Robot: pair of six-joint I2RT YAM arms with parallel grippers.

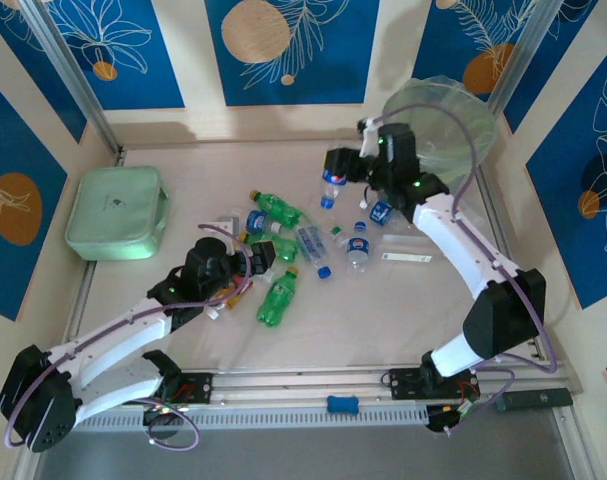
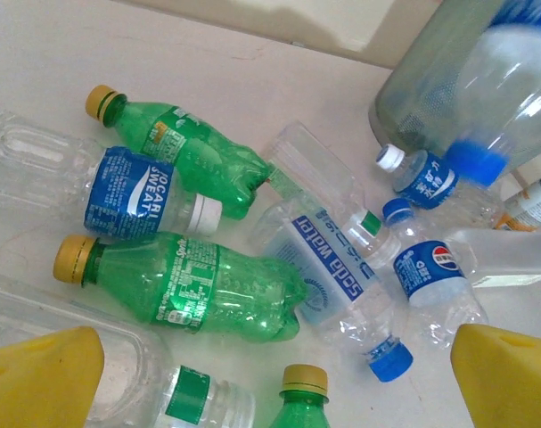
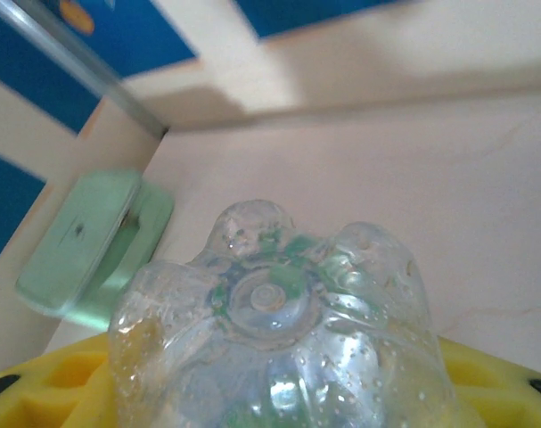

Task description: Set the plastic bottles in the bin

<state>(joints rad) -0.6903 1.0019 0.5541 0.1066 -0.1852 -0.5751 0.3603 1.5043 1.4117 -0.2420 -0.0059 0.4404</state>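
The plastic bottles (image 1: 280, 210) lie in a loose heap on the middle of the table (image 1: 383, 320). Green ones with yellow caps are mixed with clear ones with blue labels, most on their sides and several touching. One clear bottle (image 1: 332, 186) is raised above the rest. The right gripper (image 1: 339, 166) holds it near its base, between the heap and the bin (image 1: 451, 105), and from the right wrist we see its lobed bottom clamped between the yellow fingers (image 3: 47, 388). The bin stands at the far right corner of the table, its pale green liner showing at the rim. Over the near left side of the heap hangs the left gripper (image 2: 274, 382), jaws spread wide — one at each lower corner of its wrist view. Below it we see a green bottle (image 2: 208, 287) lying just beside a Pocari Sweat bottle (image 2: 118, 192). A flat mint-green box (image 1: 116, 212) sits well apart, by the left edge.
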